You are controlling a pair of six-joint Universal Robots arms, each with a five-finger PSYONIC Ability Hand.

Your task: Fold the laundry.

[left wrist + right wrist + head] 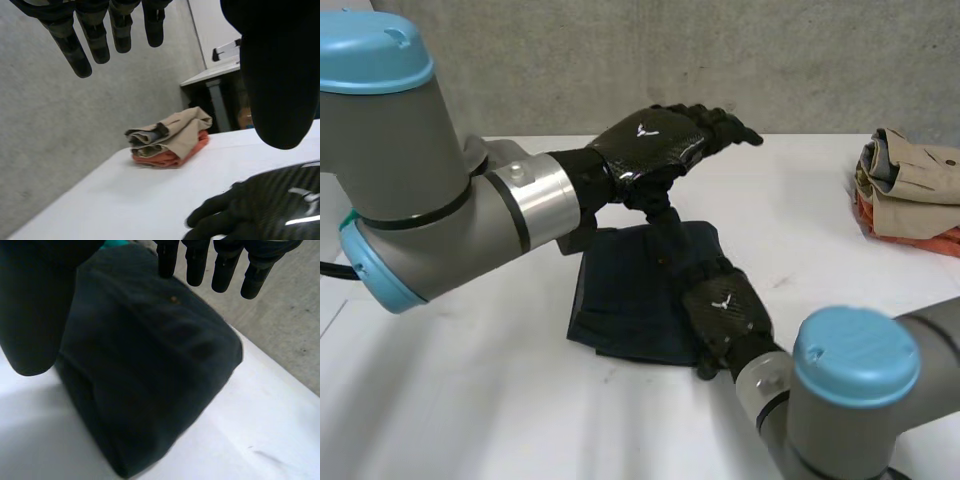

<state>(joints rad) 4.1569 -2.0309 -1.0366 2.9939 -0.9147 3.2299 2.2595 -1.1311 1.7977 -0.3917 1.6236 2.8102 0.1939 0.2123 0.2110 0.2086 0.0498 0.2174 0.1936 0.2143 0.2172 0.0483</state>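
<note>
A folded dark navy garment (635, 290) lies in the middle of the white table (470, 400). My left hand (660, 140) hovers above its far edge, fingers straight and open, holding nothing. My right hand (725, 315) is moving at the garment's near right corner with fingers stretched out over the cloth, open. In the right wrist view the dark garment (150, 370) lies as a thick folded bundle under the straight fingers (222, 270). In the left wrist view the left hand's fingers (95, 35) hang straight above the table, and the right hand (265, 205) lies below them.
A stack of folded clothes, beige on top of orange (910, 190), sits at the table's far right edge; the same stack (170, 140) shows in the left wrist view. A grey wall stands behind the table. Bare table surface lies at the near left.
</note>
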